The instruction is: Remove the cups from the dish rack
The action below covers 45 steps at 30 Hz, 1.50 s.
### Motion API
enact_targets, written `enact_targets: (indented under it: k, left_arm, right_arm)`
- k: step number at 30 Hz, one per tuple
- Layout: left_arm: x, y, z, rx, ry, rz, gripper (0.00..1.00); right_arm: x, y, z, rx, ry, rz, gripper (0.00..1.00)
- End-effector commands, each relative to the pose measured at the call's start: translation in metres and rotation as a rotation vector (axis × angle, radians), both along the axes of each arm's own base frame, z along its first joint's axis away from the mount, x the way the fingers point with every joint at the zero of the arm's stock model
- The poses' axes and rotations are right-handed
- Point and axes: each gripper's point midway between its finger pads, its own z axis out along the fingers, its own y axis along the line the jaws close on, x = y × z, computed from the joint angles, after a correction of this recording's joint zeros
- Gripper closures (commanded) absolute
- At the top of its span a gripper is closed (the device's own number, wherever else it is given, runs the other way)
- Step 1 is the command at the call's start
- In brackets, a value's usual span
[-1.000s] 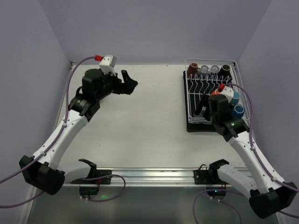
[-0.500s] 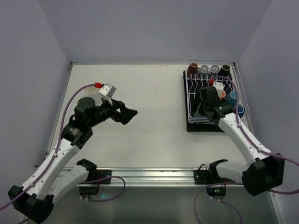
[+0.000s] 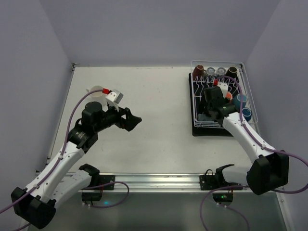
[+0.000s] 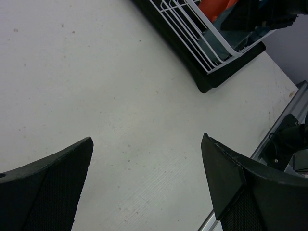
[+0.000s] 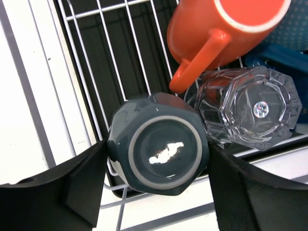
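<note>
White cup [image 3: 96,91] is set on table [image 3: 159,96]; others are left in dish rack [image 3: 198,108] (left pincer [image 4: 147,139] spread, empty; right pincer [image 5: 158,159] spread around grey cup [image 5: 156,144]).

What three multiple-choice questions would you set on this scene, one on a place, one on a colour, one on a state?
1. Where on the table does the dish rack stand?
A) far right
B) near left
C) centre

2. What colour is the handled mug beside the clear glass in the rack?
A) blue
B) orange
C) white

3. How is the left gripper?
A) shut on a cup
B) open above bare table
C) shut, empty

Answers:
1 A, the top view shows the rack at the table's far right edge.
2 B, the right wrist view shows the mug plainly orange next to the glass.
3 B, the left wrist view shows its fingers wide apart with only table between them.
</note>
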Motion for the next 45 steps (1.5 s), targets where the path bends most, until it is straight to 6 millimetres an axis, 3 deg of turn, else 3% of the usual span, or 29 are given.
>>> enact_targets:
  k: [1, 2, 4, 6, 11, 15, 21, 27, 28, 32, 35, 38, 41, 45]
  left_arm:
    - [-0.001, 0.002, 0.005, 0.003, -0.037, 0.003, 0.03]
    - [-0.001, 0.002, 0.004, 0.003, -0.033, 0.004, 0.04]
    - [-0.002, 0.002, 0.003, -0.002, -0.028, 0.001, 0.04]
    - [-0.004, -0.001, 0.002, -0.013, -0.012, -0.01, 0.04]
    - [-0.01, -0.016, 0.014, -0.102, 0.036, -0.067, 0.04]
    - [-0.024, -0.036, 0.029, -0.227, 0.066, -0.181, 0.06]
    - [-0.029, -0.06, 0.061, -0.366, 0.039, -0.261, 0.11]
    - [-0.041, -0.107, 0.097, -0.491, 0.017, -0.381, 0.21]
    - [-0.043, -0.12, 0.095, -0.5, 0.032, -0.403, 0.22]
    - [-0.028, -0.14, 0.094, -0.542, 0.055, -0.385, 0.24]
    - [-0.018, -0.153, 0.096, -0.574, 0.061, -0.388, 0.24]
    - [-0.017, -0.168, 0.11, -0.616, 0.042, -0.433, 0.24]
    - [-0.017, -0.181, 0.113, -0.64, 0.049, -0.467, 0.24]
    - [-0.02, -0.188, 0.124, -0.699, 0.043, -0.514, 0.25]
  right_arm:
    - [0.015, 0.004, 0.007, 0.009, -0.033, 0.015, 0.38]
    - [0.016, 0.003, 0.009, 0.005, -0.036, 0.012, 0.49]
    - [0.016, 0.002, 0.013, -0.003, -0.046, 0.014, 0.55]
    - [0.017, 0.001, 0.022, 0.003, -0.076, 0.011, 0.74]
    - [0.02, 0.004, 0.059, 0.046, -0.209, 0.021, 0.77]
    - [0.017, 0.01, 0.106, 0.126, -0.376, 0.05, 0.82]
    - [0.005, 0.017, 0.142, 0.203, -0.479, 0.085, 0.83]
    - [-0.015, 0.036, 0.179, 0.398, -0.621, 0.145, 0.89]
    - [-0.019, 0.043, 0.183, 0.438, -0.632, 0.171, 0.89]
    - [-0.039, 0.054, 0.214, 0.568, -0.737, 0.23, 0.89]
    - [-0.048, 0.071, 0.223, 0.655, -0.745, 0.307, 0.89]
    - [-0.055, 0.089, 0.227, 0.739, -0.735, 0.387, 0.89]
    - [-0.058, 0.102, 0.23, 0.816, -0.727, 0.44, 0.89]
    - [-0.063, 0.119, 0.222, 0.901, -0.674, 0.503, 0.89]
